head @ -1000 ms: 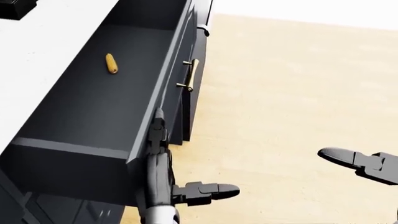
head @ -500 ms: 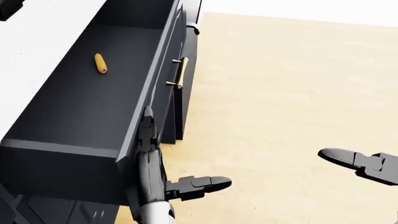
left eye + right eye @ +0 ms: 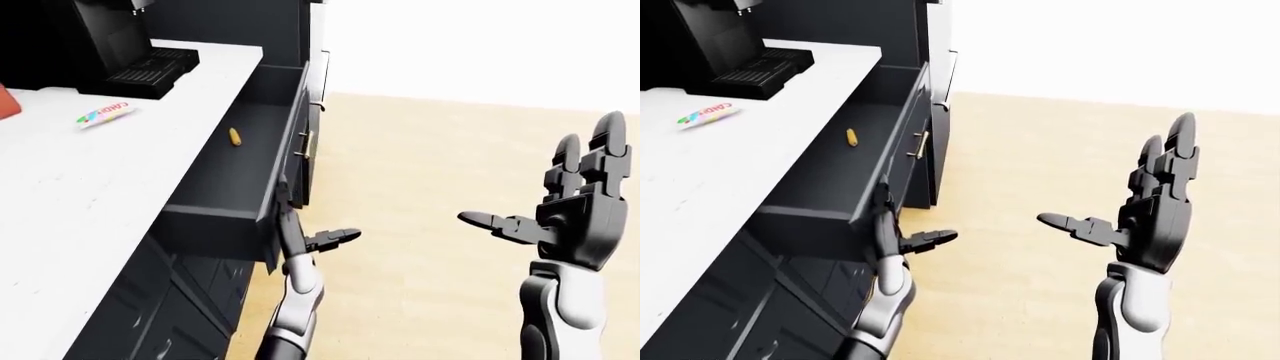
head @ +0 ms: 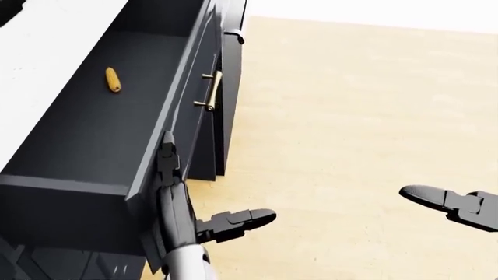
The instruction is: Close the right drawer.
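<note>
The dark drawer (image 4: 93,140) stands pulled out from under the white counter (image 3: 90,187). A small yellow corn cob (image 4: 114,80) lies inside it. A brass handle (image 4: 208,90) is on its front panel. My left hand (image 4: 183,201) is open; its flat fingers (image 4: 166,160) lie against the drawer's front panel near its lower end, thumb pointing right. My right hand (image 3: 570,202) is open and raised in the air at the right, far from the drawer.
A black coffee machine (image 3: 130,45) and a colourful candy packet (image 3: 103,115) sit on the counter. Dark cabinets (image 3: 170,315) run below the counter. Light wooden floor (image 3: 440,187) spreads to the right.
The whole head view has shifted: drawer, handle and corn sit further left and up. My left hand stays flat on the drawer front. My right hand has barely moved.
</note>
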{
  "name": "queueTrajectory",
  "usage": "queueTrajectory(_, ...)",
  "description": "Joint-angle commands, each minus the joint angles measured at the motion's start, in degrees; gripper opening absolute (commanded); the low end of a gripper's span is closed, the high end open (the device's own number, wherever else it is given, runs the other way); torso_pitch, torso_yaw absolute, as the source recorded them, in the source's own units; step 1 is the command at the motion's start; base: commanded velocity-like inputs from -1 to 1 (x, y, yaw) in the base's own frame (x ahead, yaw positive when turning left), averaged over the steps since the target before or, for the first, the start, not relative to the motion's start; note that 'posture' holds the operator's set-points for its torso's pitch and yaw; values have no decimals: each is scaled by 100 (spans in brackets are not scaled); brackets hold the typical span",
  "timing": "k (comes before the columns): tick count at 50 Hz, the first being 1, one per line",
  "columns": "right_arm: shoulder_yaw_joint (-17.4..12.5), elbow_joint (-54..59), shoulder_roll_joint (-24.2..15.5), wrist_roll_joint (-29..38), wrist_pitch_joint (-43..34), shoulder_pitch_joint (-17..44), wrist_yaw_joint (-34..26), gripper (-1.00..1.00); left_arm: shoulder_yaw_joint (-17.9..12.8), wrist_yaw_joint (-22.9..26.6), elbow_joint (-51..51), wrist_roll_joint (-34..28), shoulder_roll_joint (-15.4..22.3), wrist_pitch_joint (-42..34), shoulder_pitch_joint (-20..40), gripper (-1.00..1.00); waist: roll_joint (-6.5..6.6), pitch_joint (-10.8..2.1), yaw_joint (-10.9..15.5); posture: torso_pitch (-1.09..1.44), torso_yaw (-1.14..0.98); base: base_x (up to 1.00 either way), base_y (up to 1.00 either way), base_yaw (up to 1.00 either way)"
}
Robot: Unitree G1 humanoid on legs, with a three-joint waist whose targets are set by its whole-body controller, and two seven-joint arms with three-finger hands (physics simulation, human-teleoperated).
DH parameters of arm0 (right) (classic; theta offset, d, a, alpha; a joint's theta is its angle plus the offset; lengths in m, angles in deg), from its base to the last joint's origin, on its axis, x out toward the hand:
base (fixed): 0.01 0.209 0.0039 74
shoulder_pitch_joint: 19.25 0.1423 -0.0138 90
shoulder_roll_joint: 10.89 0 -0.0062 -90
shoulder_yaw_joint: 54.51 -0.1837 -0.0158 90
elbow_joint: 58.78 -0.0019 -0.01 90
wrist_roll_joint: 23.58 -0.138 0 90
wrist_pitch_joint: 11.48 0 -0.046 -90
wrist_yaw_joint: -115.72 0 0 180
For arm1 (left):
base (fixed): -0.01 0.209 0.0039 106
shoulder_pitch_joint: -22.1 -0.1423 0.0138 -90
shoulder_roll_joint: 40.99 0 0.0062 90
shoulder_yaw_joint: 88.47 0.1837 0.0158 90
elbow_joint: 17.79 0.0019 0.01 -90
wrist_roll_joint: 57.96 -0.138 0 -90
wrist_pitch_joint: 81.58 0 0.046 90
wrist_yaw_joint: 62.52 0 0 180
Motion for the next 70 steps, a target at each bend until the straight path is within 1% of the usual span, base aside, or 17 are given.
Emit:
queueTrajectory(1,-40,-238,-63,3,134,91,9,100,-305,-303,-233,144,92,136,176,100,-38,-103,54,0,0,0,0,0)
queueTrajectory(3,-44,-230,-58,-2,145,89,14,100,-330,-351,-220,145,118,101,223,100,-36,-100,54,0,0,0,0,0)
queueTrajectory(4,-33,-218,-54,3,150,92,16,100,-463,-370,-70,265,175,95,403,100,-34,-100,54,0,0,0,0,0)
queueTrajectory(9,-38,-202,-59,-5,156,91,17,100,-558,-403,57,441,273,81,589,100,-28,-87,49,0,0,0,0,0)
queueTrajectory(24,-35,-213,-59,-3,138,92,19,100,-778,-553,232,774,512,5,914,100,11,-106,25,0,0,0,0,0)
queueTrajectory(31,-29,-219,-56,4,136,90,16,100,-786,-570,260,815,538,11,939,100,23,-124,26,0,0,0,0,0)
queueTrajectory(32,-25,-210,-54,7,141,90,15,100,-869,-606,371,871,594,9,1063,100,24,-128,26,0,0,0,0,0)
queueTrajectory(35,-25,-209,-54,8,141,90,15,100,-864,-614,396,887,604,21,1078,100,25,-130,34,0,0,0,0,0)
queueTrajectory(36,0,-195,-54,19,136,104,9,100,-963,-701,616,912,690,72,1242,100,27,-134,35,0,0,0,0,0)
queueTrajectory(40,-14,-191,-62,4,137,108,10,100,-1031,-730,880,1013,784,175,1404,100,30,-134,42,0,0,0,0,0)
queueTrajectory(44,-14,-188,-63,1,141,108,10,100,-1056,-756,1032,1079,836,233,1494,100,40,-134,45,0,0,0,0,0)
queueTrajectory(46,-7,-194,-64,-3,128,115,11,100,-1090,-760,1349,1102,876,349,1620,100,44,-130,44,0,0,0,0,0)
queueTrajectory(53,-13,-185,-68,-9,135,114,8,100,-1140,-801,1551,1158,956,432,1743,100,59,-159,49,0,0,0,0,0)
queueTrajectory(59,-13,-183,-66,-12,131,112,5,100,-1254,-832,1939,1276,1091,582,1960,100,57,-164,61,0,0,0,0,0)
queueTrajectory(65,-12,-189,-60,-8,136,103,-1,100,-1298,-867,2179,1346,1177,685,2090,100,66,-164,63,0,0,0,0,0)
queueTrajectory(67,-12,-167,-59,-10,150,101,-5,100,-1358,-856,2415,1404,1237,751,2199,100,70,-162,61,0,0,0,0,0)
queueTrajectory(70,8,-134,-54,4,171,106,-7,100,-1351,-874,2492,1410,1266,789,2245,100,76,-169,62,0,0,0,0,0)
